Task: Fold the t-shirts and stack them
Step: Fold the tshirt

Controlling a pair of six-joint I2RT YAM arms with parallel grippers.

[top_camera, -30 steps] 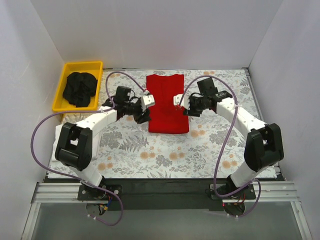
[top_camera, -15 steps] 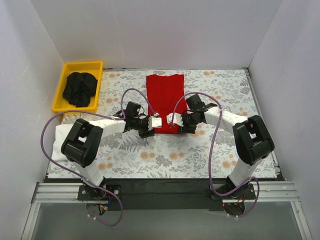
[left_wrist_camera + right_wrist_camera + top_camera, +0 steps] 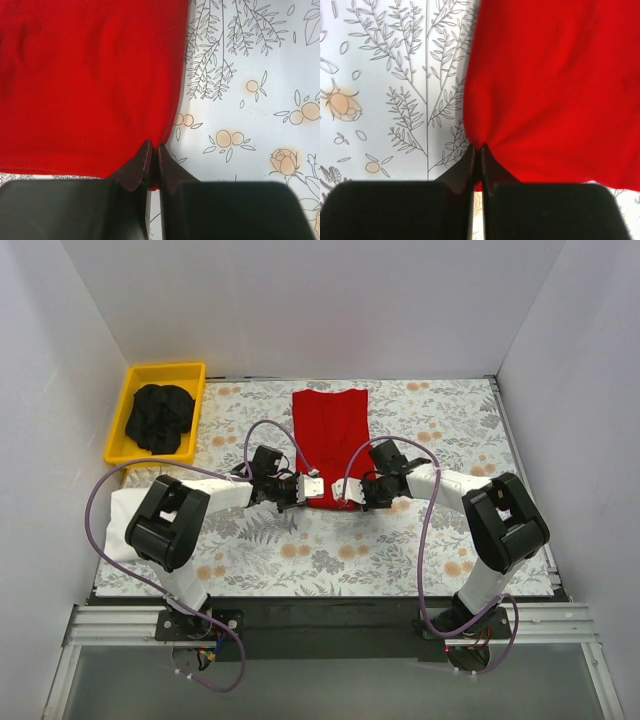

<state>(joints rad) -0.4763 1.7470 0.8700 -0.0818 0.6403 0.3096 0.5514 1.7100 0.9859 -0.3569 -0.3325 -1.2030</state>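
Red t-shirt [image 3: 331,430]: lies as a long narrow strip at the middle of the table, collar end towards the far edge, hem towards the near edge.
Left gripper [image 3: 303,489]: closed down on the near left corner of the hem; the left wrist view shows its fingers [image 3: 142,162] nipped together with red cloth between them.
Right gripper [image 3: 350,492]: likewise pinched tight on the near right corner; the cloth gathers into small pleats at its fingertips [image 3: 469,162].
Black t-shirt [image 3: 160,418]: bunched in the yellow bin [image 3: 135,380] at the far left corner.
White t-shirt [image 3: 118,520]: lies at the left edge, beside the left arm.
Table cover [image 3: 420,540]: floral; it is not caught in either pinch, as far as the wrist views show.
Step in hand: judged to be the crosswise fold, hem carried over to collar.
Technique: raise both corners together and level; keep the grippers as far apart as the strip is wide, so the hem stays taut; travel straight towards the far edge; lower the hem square on the collar before releasing. Every layer should rise with the pinch.
Change over one second: both grippers then flanked the strip's long edges about halfway along; they now sit at the hem. Shirt, bin and black t-shirt are unmoved.
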